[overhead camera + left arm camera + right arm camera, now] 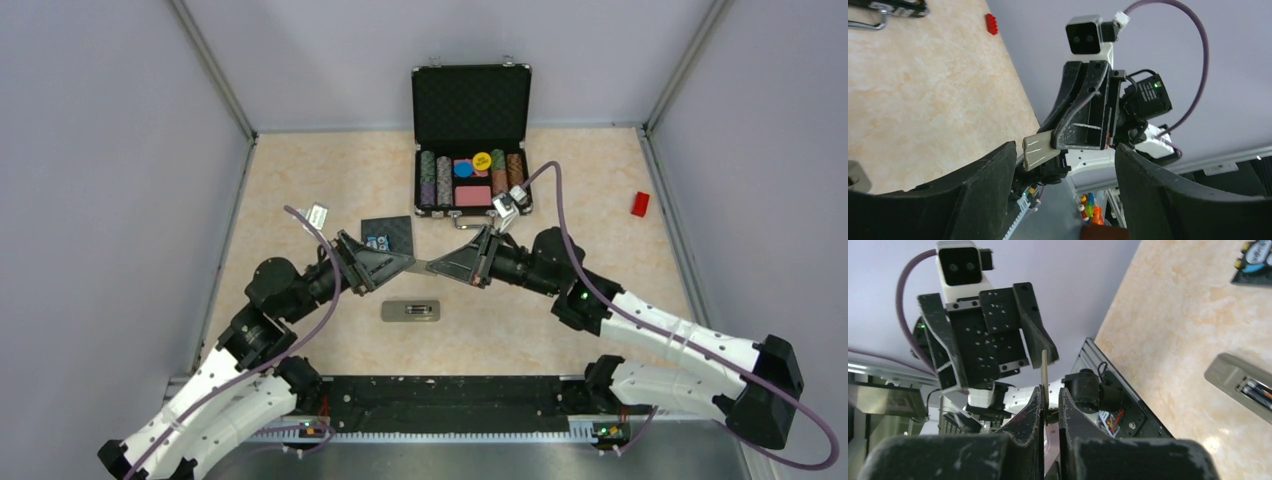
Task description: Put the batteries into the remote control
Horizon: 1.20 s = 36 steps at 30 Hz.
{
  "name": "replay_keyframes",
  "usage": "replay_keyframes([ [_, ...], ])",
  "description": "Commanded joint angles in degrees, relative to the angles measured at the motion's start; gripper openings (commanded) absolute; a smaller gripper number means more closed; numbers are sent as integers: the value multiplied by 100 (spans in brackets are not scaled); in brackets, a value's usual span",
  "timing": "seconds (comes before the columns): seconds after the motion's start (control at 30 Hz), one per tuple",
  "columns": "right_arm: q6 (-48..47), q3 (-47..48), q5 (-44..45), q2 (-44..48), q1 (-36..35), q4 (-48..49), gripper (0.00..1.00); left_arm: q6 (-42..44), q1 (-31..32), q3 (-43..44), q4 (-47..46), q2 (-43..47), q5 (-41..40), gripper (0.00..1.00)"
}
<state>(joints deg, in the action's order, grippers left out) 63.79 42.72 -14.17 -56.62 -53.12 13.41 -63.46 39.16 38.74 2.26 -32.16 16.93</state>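
Observation:
The remote control (411,311) lies back up on the table below both grippers. Its battery bay is uncovered, with dark batteries (1255,390) inside; the remote also shows in the right wrist view (1235,375). My right gripper (445,267) is shut on a thin grey battery cover (422,266), held above the table. The cover is edge-on in the right wrist view (1044,375) and flat in the left wrist view (1040,150). My left gripper (405,262) faces it, wide open, and the cover's free end reaches close to its left finger (973,190).
An open black case of poker chips (470,150) stands at the back. A black square pad (388,235) lies behind the left gripper. A red brick (640,204) lies at the far right.

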Motion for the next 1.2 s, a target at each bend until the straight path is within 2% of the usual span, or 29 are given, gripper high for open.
replay_keyframes([
  [0.0,72,-296,191,220,-31,-238,0,136,13,13,1189,242,-1076,80],
  [0.1,-63,-531,250,221,-24,-557,0,86,13,32,2396,333,-2044,81],
  [0.23,-485,-773,147,-124,-25,-782,0,-95,13,-292,3070,334,-2432,78],
  [0.33,-666,-919,-34,-615,-31,-709,0,-279,13,-614,3142,335,-2423,76],
  [0.47,-627,-1080,-205,-1287,-135,-95,0,-492,13,-1064,3127,373,-2411,73],
  [0.6,-742,-932,-306,-1996,-171,356,0,-905,9,-1484,3136,335,-2409,73],
  [0.73,-1010,-496,-516,-2711,-150,330,0,-1213,4,-1876,2833,216,-2332,74],
  [0.97,-1143,54,-975,-3468,96,366,0,-922,-49,-1978,2515,-194,-2378,64],
  [1.17,-1085,225,-966,-3698,286,269,0,-764,-206,-1979,2327,-543,-2212,64],
])
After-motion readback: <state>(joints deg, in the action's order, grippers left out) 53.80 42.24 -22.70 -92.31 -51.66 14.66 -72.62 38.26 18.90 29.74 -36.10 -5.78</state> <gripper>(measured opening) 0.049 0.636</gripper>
